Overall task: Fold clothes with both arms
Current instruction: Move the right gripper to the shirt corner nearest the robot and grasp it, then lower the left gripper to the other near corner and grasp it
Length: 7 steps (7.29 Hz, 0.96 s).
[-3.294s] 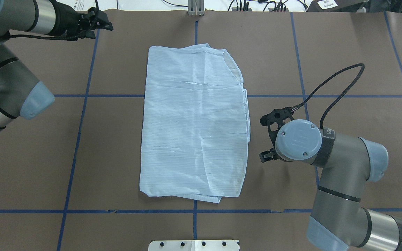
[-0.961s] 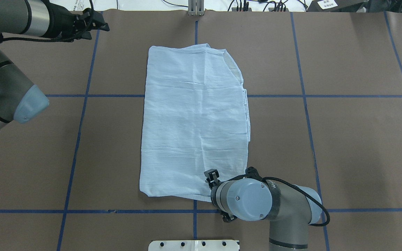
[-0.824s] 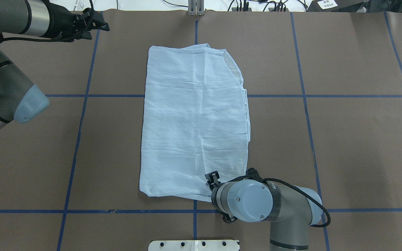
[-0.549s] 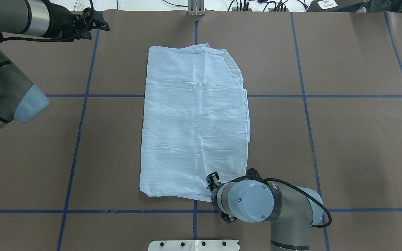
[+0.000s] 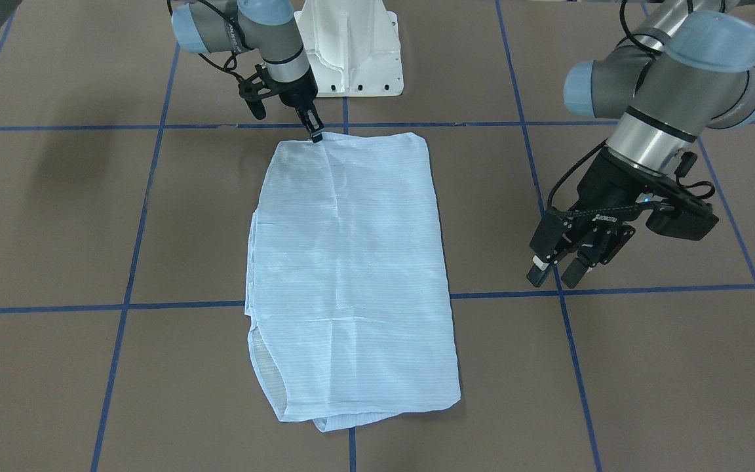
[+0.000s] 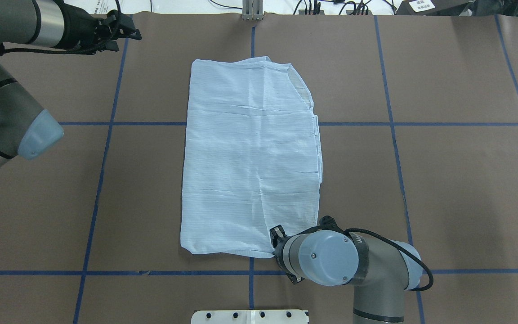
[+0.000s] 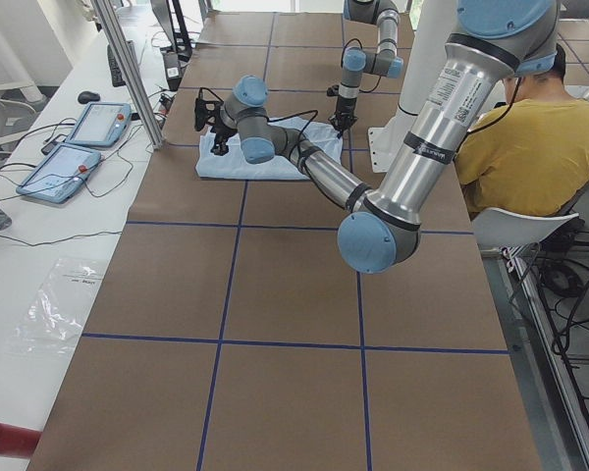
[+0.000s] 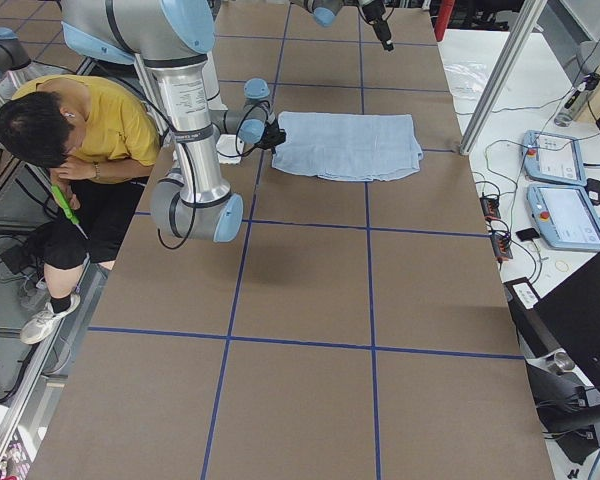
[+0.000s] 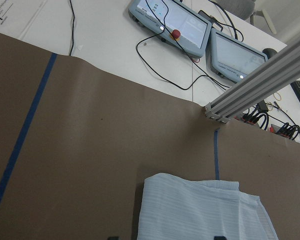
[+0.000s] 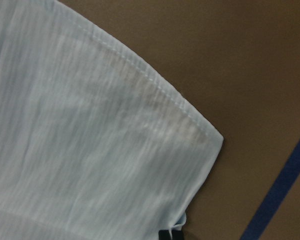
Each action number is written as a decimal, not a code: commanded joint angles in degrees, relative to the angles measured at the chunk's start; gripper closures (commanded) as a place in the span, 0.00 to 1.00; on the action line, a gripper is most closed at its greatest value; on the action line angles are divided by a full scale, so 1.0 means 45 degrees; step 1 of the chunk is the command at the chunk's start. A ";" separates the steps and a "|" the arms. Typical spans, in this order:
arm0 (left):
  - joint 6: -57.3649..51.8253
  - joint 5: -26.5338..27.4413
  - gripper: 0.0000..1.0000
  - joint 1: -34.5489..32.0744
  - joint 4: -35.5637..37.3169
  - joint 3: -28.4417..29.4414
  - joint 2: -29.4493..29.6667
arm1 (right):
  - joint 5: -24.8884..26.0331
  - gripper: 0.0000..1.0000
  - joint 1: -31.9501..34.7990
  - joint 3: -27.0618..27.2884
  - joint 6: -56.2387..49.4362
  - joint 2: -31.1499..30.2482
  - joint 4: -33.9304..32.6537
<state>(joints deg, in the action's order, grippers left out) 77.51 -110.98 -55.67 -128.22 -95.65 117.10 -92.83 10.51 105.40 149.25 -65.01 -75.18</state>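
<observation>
From overhead, the right arm (image 6: 326, 258) has swung from beside the long right edge of the shirt (image 6: 250, 157) down to its near right corner, and over the last second it has crept closer to that corner. The left arm (image 6: 2, 112) has hardly moved. The shirt lies flat as a long folded rectangle in the middle of the table (image 6: 466, 180). The right side has just taken a corner for the next fold, while the left side is not yet in place.

The front-facing view shows the right gripper (image 5: 286, 124) with its jaws shut. It pinches the shirt's edge by the corner. The left gripper (image 5: 556, 274) hangs above the table well apart from the cloth, its jaws partly spread and empty.

In both side views the shirt is far off and the jaws are too small to judge.

The left wrist camera looks down on the shirt's far corner (image 9: 205, 210).

The right wrist camera is close over the hemmed corner (image 10: 210, 135), with a dark fingertip (image 10: 170, 235) just at the cloth's edge.
</observation>
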 commanded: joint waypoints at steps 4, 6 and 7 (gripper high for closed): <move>0.4875 0.0384 0.30 0.2771 0.0133 -0.2957 -0.2013 | -0.0250 1.00 0.0281 0.1536 -0.0081 -0.1098 -0.0052; 0.7268 0.2069 0.00 0.5711 0.0582 -0.3856 -0.2695 | -0.0153 1.00 0.0184 0.1578 -0.0081 -0.1178 -0.0052; 0.7907 0.3902 0.00 0.7508 0.0951 -0.4558 -0.3726 | -0.0133 1.00 0.0145 0.1578 -0.0081 -0.1178 -0.0052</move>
<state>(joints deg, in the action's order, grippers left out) 107.53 -102.15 -31.52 -125.60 -112.52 104.93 -93.58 11.35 112.39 148.89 -70.21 -75.41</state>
